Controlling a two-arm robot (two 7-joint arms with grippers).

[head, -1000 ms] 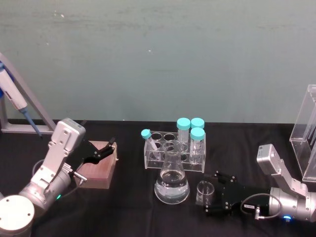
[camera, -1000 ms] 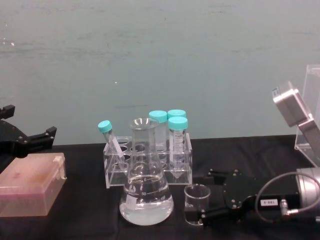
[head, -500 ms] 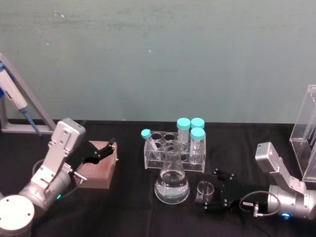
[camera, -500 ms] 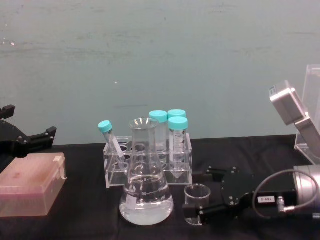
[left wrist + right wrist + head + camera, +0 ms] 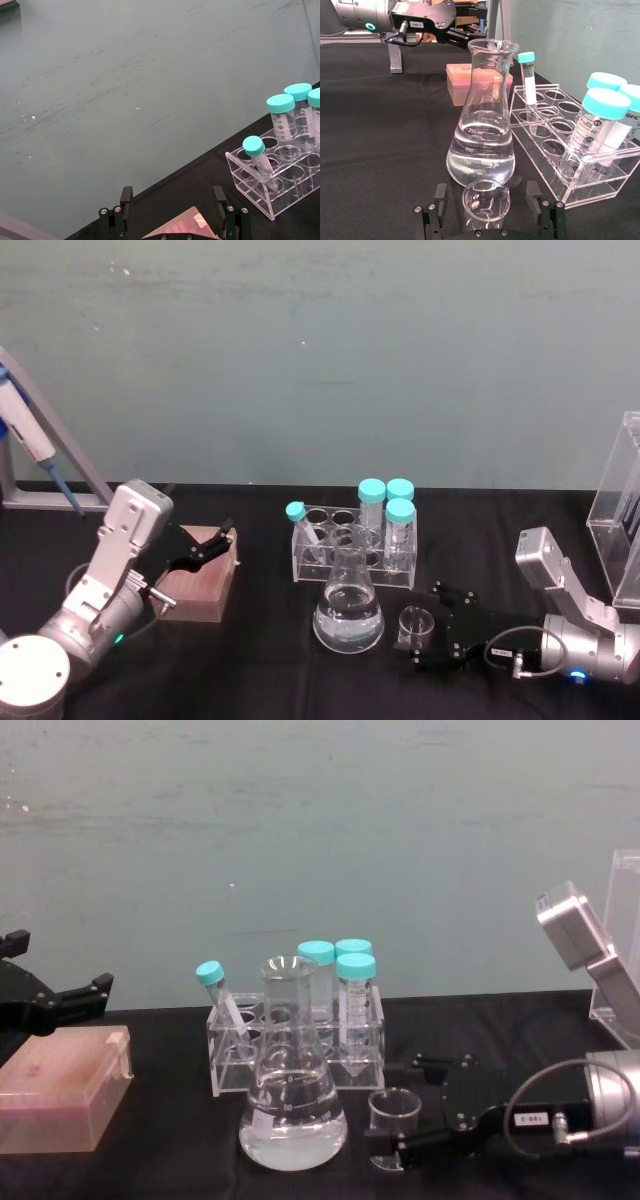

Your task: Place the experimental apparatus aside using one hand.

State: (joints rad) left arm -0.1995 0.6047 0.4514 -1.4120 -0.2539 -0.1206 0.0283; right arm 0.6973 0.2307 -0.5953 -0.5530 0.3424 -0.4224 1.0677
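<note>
A small glass beaker [image 5: 415, 624] [image 5: 394, 1111] [image 5: 485, 201] stands on the black table just right of the conical flask [image 5: 348, 612] [image 5: 292, 1095] [image 5: 481, 145] of clear liquid. My right gripper [image 5: 428, 627] [image 5: 395, 1106] [image 5: 487, 196] lies low on the table, open, with one finger on each side of the beaker and a gap to the glass on both sides. The tall acrylic stand [image 5: 620, 510] [image 5: 626, 935] is at the far right edge. My left gripper [image 5: 213, 542] [image 5: 172, 200] hangs open above a pink box [image 5: 200, 587] [image 5: 60, 1092], away from the labware.
A clear tube rack [image 5: 352, 546] [image 5: 300, 1045] [image 5: 570, 157] with teal-capped tubes stands right behind the flask and beaker. A blue-and-white pipette on a grey stand [image 5: 40, 455] is at the far left. Bare black table lies in front of the flask.
My right gripper has slid a little to the left along the table, so its fingers reach further around the beaker. The beaker, the flask and the left arm have stayed put.
</note>
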